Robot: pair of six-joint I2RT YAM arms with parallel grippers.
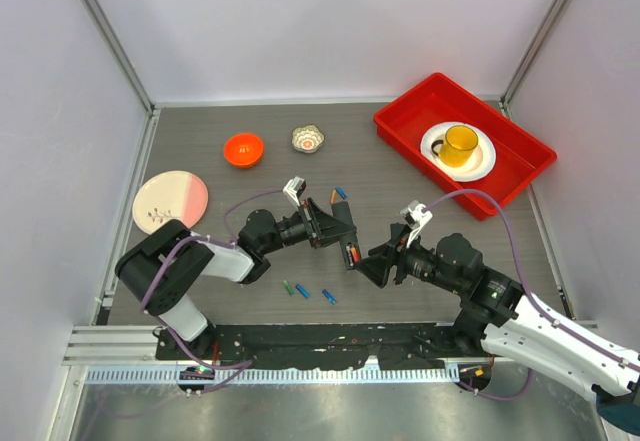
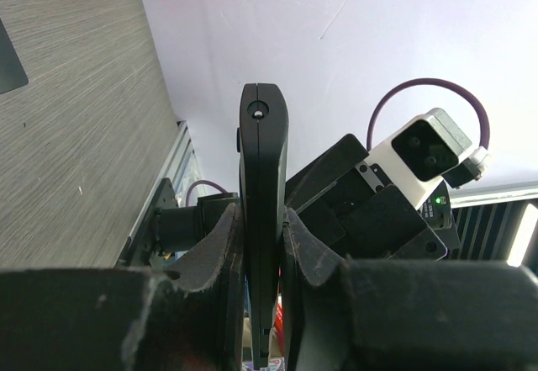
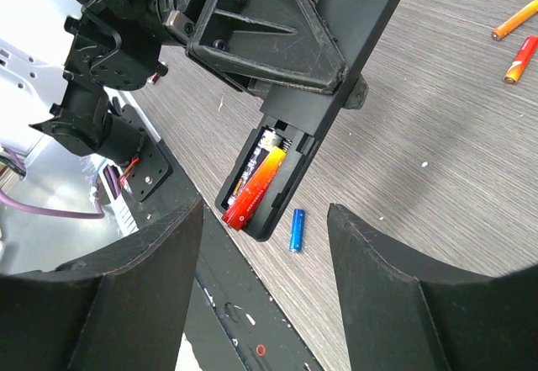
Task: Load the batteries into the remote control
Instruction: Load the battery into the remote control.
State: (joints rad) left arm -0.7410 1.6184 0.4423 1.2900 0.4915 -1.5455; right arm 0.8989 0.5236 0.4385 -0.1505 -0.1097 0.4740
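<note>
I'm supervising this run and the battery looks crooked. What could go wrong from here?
1. The orange-red battery lies skewed in the open bay of the remote control, red end over the rim; it may slip out.
2. Only the left hand holds the remote control; a push from the open right hand could twist it.

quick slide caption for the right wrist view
Left gripper holds the remote, an orange-red battery in its open compartment, a blue battery on the table nearby

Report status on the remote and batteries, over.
Remote clamped in left fingers. One orange battery in its open bay; right fingers open, empty, close by. Spare batteries loose nearby, nothing blocking.
</note>
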